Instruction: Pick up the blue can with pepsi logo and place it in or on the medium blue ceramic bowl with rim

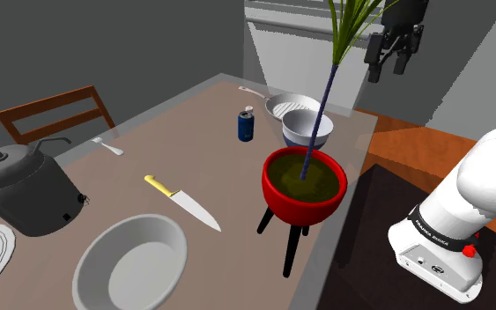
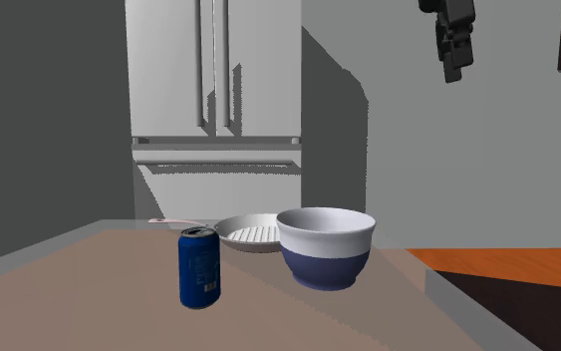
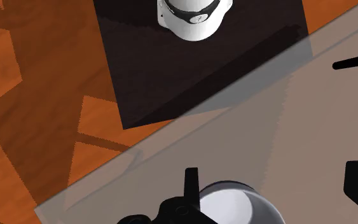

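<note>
Gripper (image 3: 273,178) empty, fingers (image 3: 191,186) wide apart in wrist view, above bowl (image 3: 231,207); can (image 1: 246,126) alongside.

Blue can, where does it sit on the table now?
In the shoulder view the blue can stands upright on the table, just left of the blue-and-white bowl, apart from it.

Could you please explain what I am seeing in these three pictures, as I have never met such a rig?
This is a simulated white robot arm on a box stand. Its black gripper hangs high up, fingers apart, holding nothing. One picture looks down from beside the stand, one looks low across the table, and one looks along the hand. On the table are a blue can, beside it a white-and-blue bowl, a grill pan behind, a red planter, a knife and a large grey bowl.
</note>
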